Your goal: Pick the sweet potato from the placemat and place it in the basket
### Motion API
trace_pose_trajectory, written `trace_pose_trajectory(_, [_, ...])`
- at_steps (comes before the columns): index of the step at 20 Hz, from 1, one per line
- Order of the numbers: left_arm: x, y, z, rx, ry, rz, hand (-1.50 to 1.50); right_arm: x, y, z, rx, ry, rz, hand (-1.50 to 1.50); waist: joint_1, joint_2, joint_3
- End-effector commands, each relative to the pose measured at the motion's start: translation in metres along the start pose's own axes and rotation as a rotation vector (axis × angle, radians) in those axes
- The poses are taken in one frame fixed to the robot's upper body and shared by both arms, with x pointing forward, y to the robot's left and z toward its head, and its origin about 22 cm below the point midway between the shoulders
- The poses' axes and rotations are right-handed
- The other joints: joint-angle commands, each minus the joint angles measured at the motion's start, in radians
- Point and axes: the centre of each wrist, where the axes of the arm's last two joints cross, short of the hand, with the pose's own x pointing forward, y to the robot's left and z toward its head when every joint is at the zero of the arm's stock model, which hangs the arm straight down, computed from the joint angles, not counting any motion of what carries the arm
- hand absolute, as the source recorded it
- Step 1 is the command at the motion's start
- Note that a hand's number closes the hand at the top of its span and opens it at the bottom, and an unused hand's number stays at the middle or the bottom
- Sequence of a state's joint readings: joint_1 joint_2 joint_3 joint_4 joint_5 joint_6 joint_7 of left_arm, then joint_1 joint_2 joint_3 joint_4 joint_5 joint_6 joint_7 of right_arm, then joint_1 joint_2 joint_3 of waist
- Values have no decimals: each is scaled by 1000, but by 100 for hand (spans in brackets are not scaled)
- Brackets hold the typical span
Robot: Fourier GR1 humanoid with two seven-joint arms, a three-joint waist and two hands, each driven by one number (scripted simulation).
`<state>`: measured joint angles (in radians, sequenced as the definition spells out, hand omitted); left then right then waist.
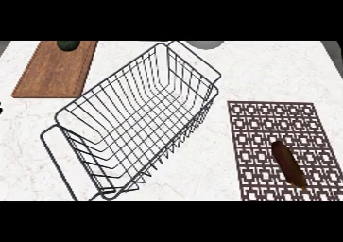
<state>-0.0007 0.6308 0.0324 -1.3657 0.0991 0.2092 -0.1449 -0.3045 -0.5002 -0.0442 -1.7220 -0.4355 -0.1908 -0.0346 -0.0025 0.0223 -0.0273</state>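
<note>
The sweet potato lies on the placemat; no fingers show.

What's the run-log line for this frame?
stage: pre-grasp | long brown sweet potato: lying on brown patterned placemat | dark wire basket: holds nothing, left of placemat | robot hands: none visible
</note>
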Motion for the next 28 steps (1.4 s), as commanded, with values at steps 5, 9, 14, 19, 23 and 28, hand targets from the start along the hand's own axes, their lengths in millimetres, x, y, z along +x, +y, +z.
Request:
trace_pose_trajectory(5, [62, -41, -25, -157, -253, 111, 0, -46, 66, 50, 730, 308, 241, 150, 41, -7, 23])
trace_pose_trajectory(9, [72, -74, -19, -262, -252, 172, 0, -85, 127, 116, 743, 466, -80, 150, 17, -7, 29])
trace_pose_trajectory(14, [82, -71, -25, -256, -215, 170, 0, -85, 169, 163, 777, 244, 324, -150, -5, -31, 26])
trace_pose_trajectory(19, [75, -77, -21, -254, -198, 155, 0, -62, 163, 105, 697, 79, 819, -150, -6, -45, 18])
trace_pose_trajectory(23, [82, -68, -27, -250, -199, 155, 0, -49, 148, 73, 743, 106, 1243, -150, -1, -51, 15])
trace_pose_trajectory(28, [82, -72, -28, -261, -207, 141, 0, -33, 165, 72, 1021, 235, 1585, -150, 9, -44, 12])
